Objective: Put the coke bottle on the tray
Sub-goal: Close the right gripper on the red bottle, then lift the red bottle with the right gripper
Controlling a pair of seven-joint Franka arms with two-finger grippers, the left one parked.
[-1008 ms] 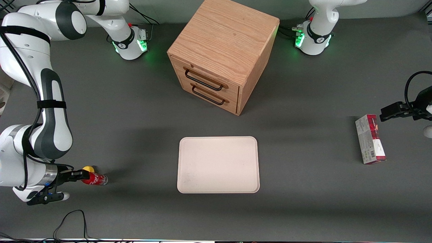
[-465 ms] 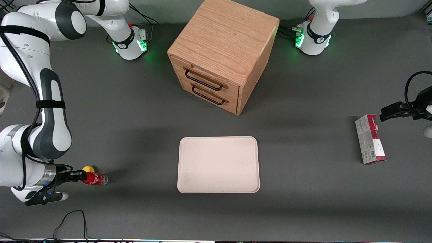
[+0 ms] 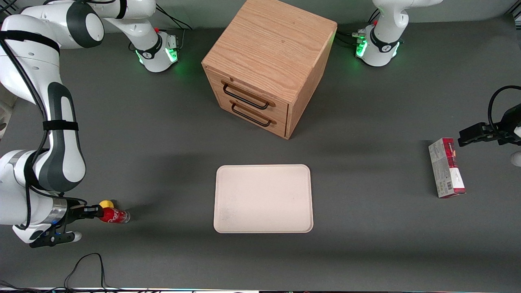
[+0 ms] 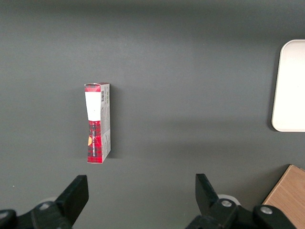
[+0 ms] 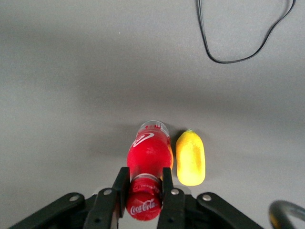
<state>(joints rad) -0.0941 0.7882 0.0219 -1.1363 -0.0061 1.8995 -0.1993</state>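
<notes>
Fingers (image 5: pixel 164 187) clamped on coke bottle (image 5: pixel 148 155) neck, wrist view reveals lemon (image 5: pixel 190 157) touching, tray (image 3: pixel 263 198) apart.

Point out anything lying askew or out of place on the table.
The coke bottle stands upright beside the lemon, the gripper shut on its neck. The carton lies flat. The tray sits bare.

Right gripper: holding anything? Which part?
Yes. The gripper is shut on the coke bottle at its neck, just below the red cap. The bottle stands on the table beside the yellow lemon-like lump, toward the working arm's end.
</notes>
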